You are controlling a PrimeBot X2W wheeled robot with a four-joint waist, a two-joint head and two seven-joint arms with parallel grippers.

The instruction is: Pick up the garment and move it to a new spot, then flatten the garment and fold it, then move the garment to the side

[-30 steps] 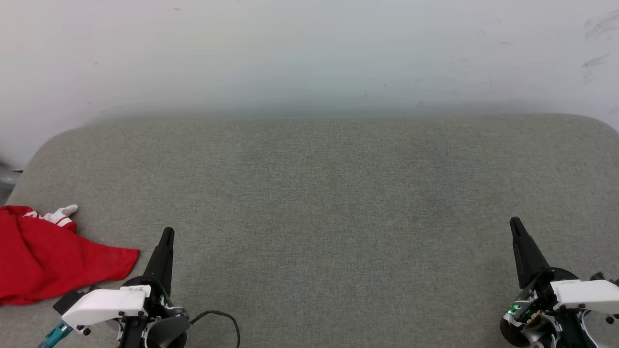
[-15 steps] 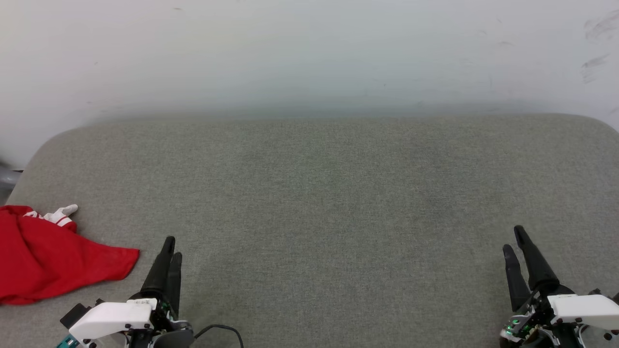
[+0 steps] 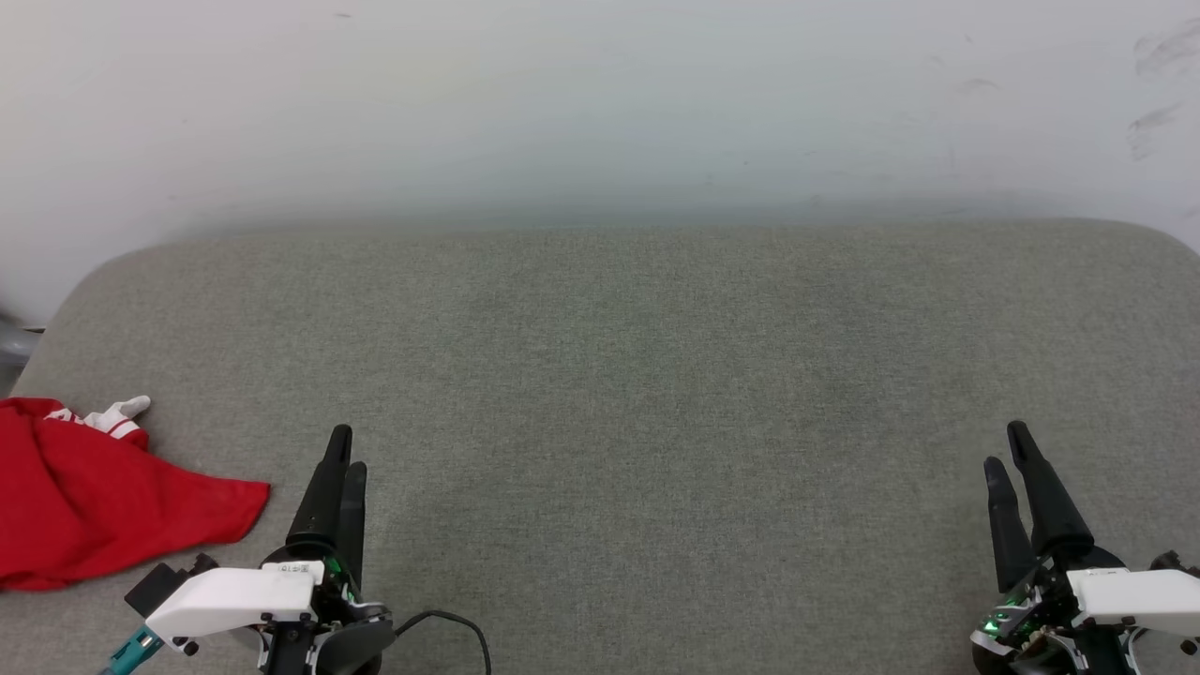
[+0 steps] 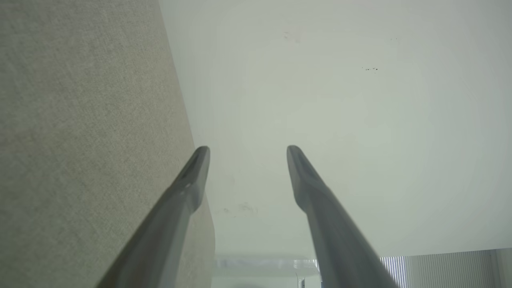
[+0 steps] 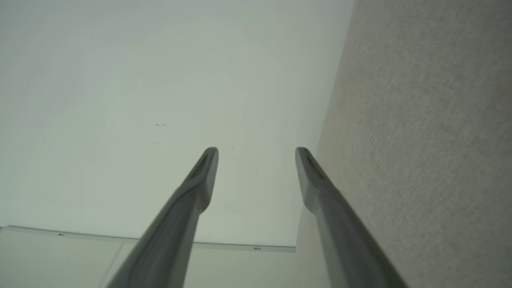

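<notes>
Change: left end effector (image 3: 348,450) and right end effector (image 3: 1005,445) have both gone from fingers pressed together to fingers spread, and the garment (image 3: 103,506) lies where it lay.
Left end effector state: wide open and empty. Its wrist view shows clear space between the 2 fingers (image 4: 188,192), with nothing touching them.
Right end effector state: wide open and empty, its 2 fingers (image 5: 192,196) likewise apart with nothing between them.
Garment position: a crumpled red heap on the grey worktop (image 3: 619,375), to the left of the left end effector and close beside it but not touching. Part of it is cut off at the picture's edge.
Garment lie: 1 red corner (image 3: 253,497) points toward the left end effector's fingers. A white sleeve with striped trim (image 3: 117,414) sits at the heap's far side, ahead and left of those fingertips. The long axis looks to run across, left to right, though the bunching makes this uncertain.
Nearer arm: the left, by a wide margin. The right end effector stands well apart, across the bare worktop.
Pointing: both sets of fingers aim forward toward the wall (image 3: 600,112), not at the garment.
Judged next need: the left end effector must swing leftward and down onto the red corner.
Risk: pinching 1 loose layer could drag the heap rather than lift it.
</notes>
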